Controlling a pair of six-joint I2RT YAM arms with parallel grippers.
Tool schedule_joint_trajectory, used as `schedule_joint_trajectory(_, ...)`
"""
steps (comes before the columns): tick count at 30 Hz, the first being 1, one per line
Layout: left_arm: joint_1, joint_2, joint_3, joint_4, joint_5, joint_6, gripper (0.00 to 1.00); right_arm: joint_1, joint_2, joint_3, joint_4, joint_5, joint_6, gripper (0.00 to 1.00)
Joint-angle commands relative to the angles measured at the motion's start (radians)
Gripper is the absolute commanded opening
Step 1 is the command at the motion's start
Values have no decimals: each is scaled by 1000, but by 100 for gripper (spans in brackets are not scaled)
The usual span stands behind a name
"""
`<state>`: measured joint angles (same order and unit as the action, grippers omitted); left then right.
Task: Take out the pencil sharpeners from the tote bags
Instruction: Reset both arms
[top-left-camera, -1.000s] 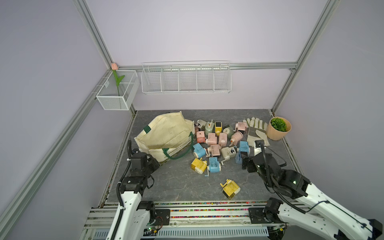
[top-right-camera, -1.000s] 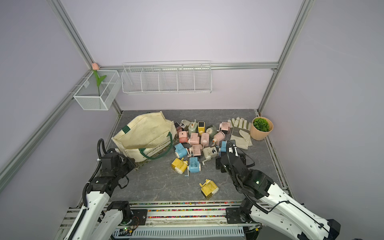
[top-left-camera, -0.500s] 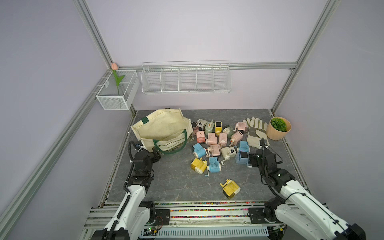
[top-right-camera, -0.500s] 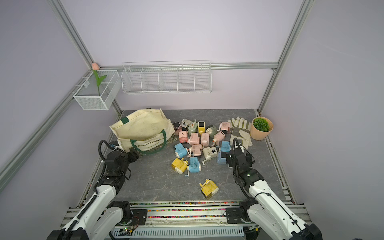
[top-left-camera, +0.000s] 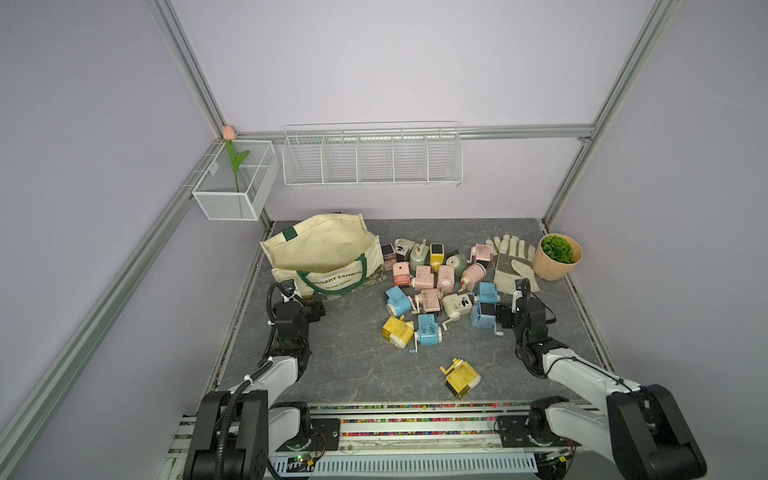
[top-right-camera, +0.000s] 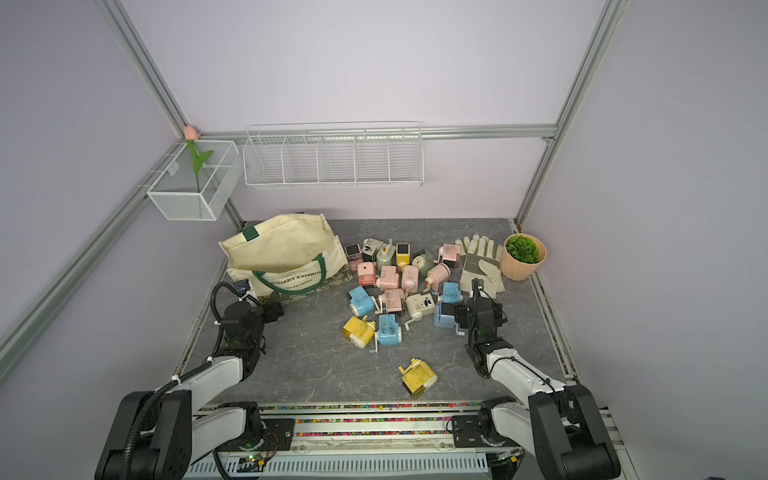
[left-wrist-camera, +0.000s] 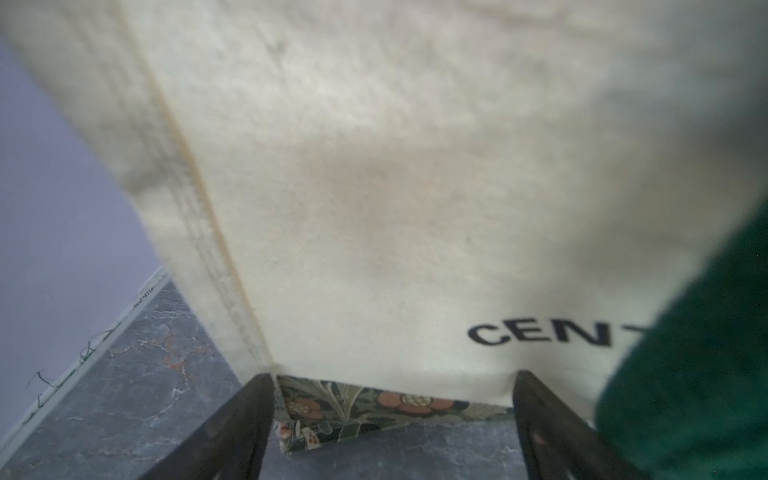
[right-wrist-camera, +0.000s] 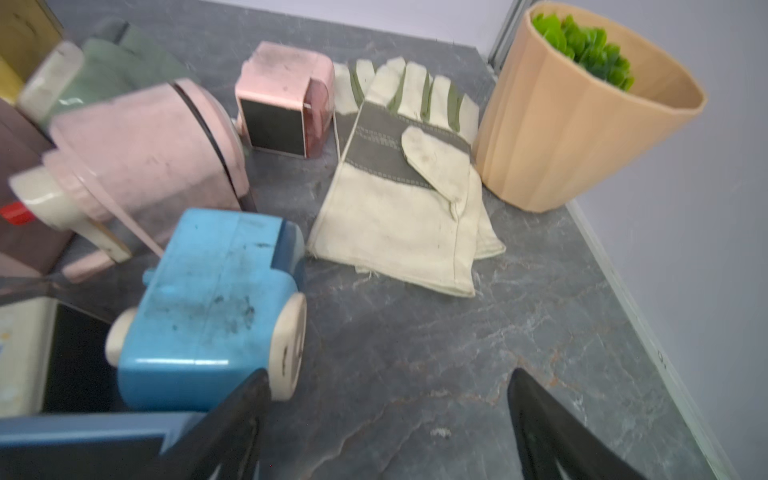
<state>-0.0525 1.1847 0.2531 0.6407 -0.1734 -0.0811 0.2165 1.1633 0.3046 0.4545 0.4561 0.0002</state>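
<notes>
The cream tote bag (top-left-camera: 324, 253) (top-right-camera: 286, 249) stands upright at the back left, mouth open; its inside is hidden. My left gripper (top-left-camera: 313, 307) (left-wrist-camera: 392, 378) is open at the bag's near corner, with the floral base band (left-wrist-camera: 374, 407) between its fingers, unclamped. Several pastel pencil sharpeners (top-left-camera: 436, 282) (top-right-camera: 399, 282) lie in a pile right of the bag. One yellow sharpener (top-left-camera: 461, 378) lies alone near the front. My right gripper (top-left-camera: 512, 307) (right-wrist-camera: 386, 378) is open and empty over bare tabletop, just right of a blue sharpener (top-left-camera: 484, 309) (right-wrist-camera: 216, 299).
Pale work gloves (top-left-camera: 513, 262) (right-wrist-camera: 399, 199) and a tan plant pot (top-left-camera: 557, 257) (right-wrist-camera: 561, 137) sit at the back right, beyond my right gripper. A wire rack (top-left-camera: 372, 156) and a mesh box with a tulip (top-left-camera: 232, 187) hang on the walls.
My left gripper has opened and let go of the bag's base; the bag went from tipped over to standing upright. My right arm has drawn back to the pile's right side.
</notes>
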Motion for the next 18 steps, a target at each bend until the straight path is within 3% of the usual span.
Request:
schedule_joint_trajectory(1, 1, 52, 25, 135, -14, 43, 89, -6, 62, -51, 327, 11, -87, 90)
schedule_joint_trajectory(3, 2, 106, 19, 210, -22, 50, 89, -4, 106, -58, 417, -7, -98, 90)
schedule_joint_trajectory(6, 2, 302, 19, 431, -22, 53, 90, -4, 244, -74, 612, -94, -173, 90)
schedule_joint_trajectory(8, 2, 382, 32, 492, -4, 73, 90, -4, 374, -81, 802, -29, -198, 90)
schedule_joint_trajectory(9, 3, 337, 60, 358, -13, 56, 91, -23, 377, -92, 812, -7, -160, 90)
schedule_joint_trajectory(10, 3, 303, 91, 245, -20, 46, 91, -67, 353, -87, 748, -71, -125, 90)
schedule_joint_trajectory(11, 3, 311, 102, 248, -15, 51, 90, -99, 347, -66, 668, -133, -90, 90)
schedule_joint_trajectory(13, 3, 372, 91, 371, -14, 73, 90, -101, 424, -27, 714, -101, -102, 90)
schedule_joint_trajectory(16, 3, 340, 162, 175, -45, 49, 88, -140, 376, 44, 492, -150, -47, 90)
schedule_joint_trajectory(17, 2, 338, 169, 161, -51, 49, 99, -150, 385, 48, 504, -161, -43, 90)
schedule_joint_trajectory(18, 2, 338, 164, 170, -47, 50, 99, -150, 386, 44, 515, -160, -45, 90)
